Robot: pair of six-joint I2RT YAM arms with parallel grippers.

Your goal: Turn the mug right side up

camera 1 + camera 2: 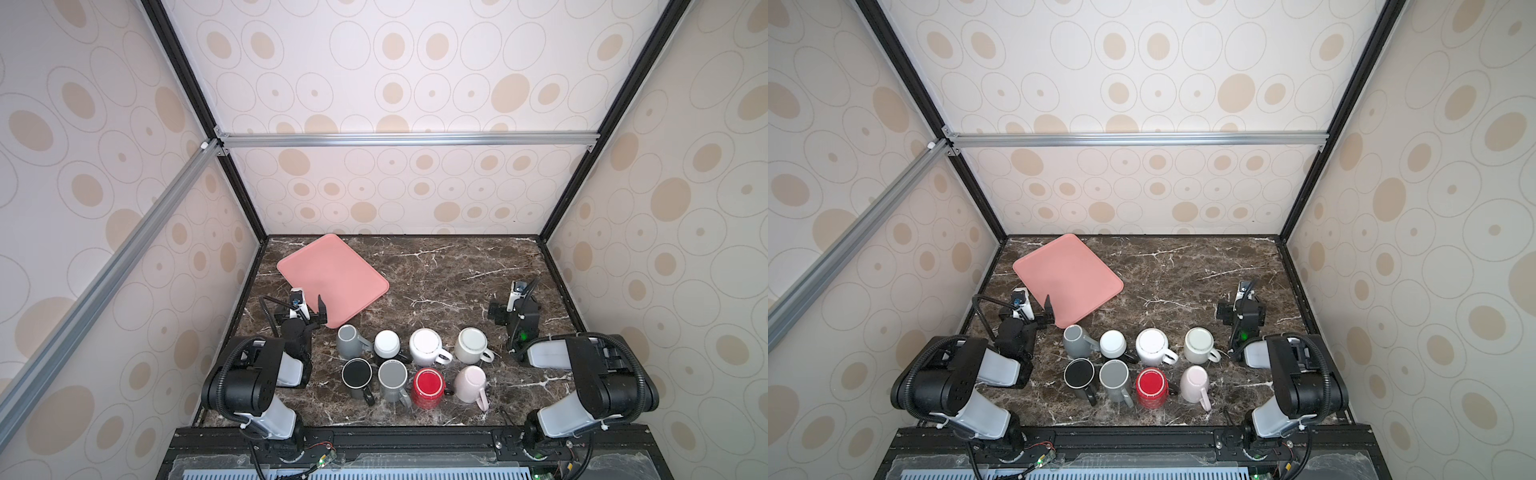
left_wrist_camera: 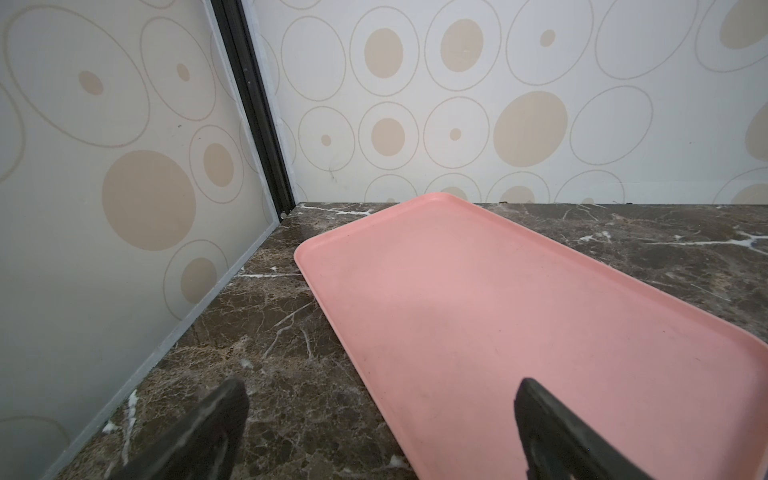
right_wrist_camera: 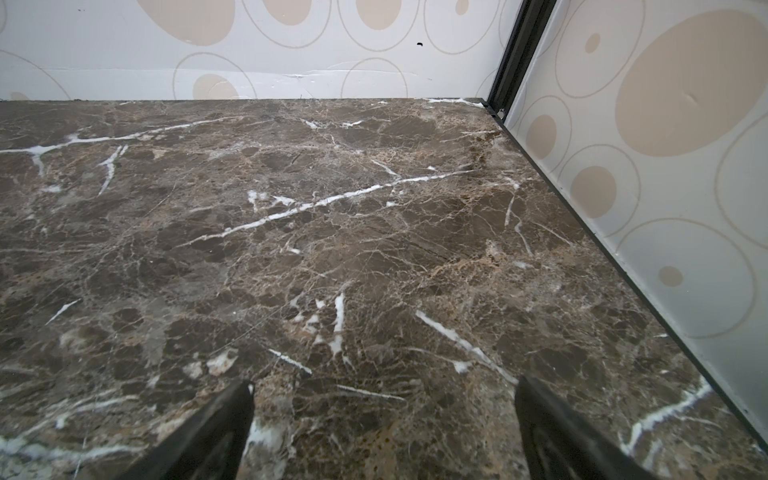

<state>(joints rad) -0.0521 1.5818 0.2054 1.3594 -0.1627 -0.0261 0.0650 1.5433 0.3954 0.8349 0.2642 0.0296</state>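
Risk, crowding: two tight rows of mugs, several touching or nearly so; wide jaws lowered over one likely to nudge or tip a neighbour.
Risk, handles: handle of the gray mug (image 1: 348,341) aimed at the small white mug (image 1: 386,344); handle of the black mug (image 1: 356,374) jutting away from the tray; easy to snag in a flip.
Risk, slip: glazed, rounded walls; a weak pinch mid-turn probably ending in a drop onto the hard marble table (image 1: 457,270), then a chip or crack.
Risk, wrong pick: one mug asked for, eight on offer, no telling which.
Risk, tray rim: one left finger (image 2: 552,428) over the pink tray (image 1: 332,274); possible catch on the rim when swinging toward the mugs.
Tray contents: nothing, bare pink surface.
Mug contents: all eight seemingly base-up, mouths on the marble; insides hidden, presumably empty.
Task's thing: just off the tray's near corner; gray mug closest, almost at the tray edge; large white mug (image 1: 426,345), cream mug (image 1: 470,345), second gray mug (image 1: 392,378), red mug (image 1: 428,384) and pink mug (image 1: 470,382) farther from it.
Left gripper (image 2: 380,390): spread wide, pinching nothing, astride the tray's near edge.
Right gripper (image 3: 384,386): spread wide, empty, well apart from the tray, over bare marble.
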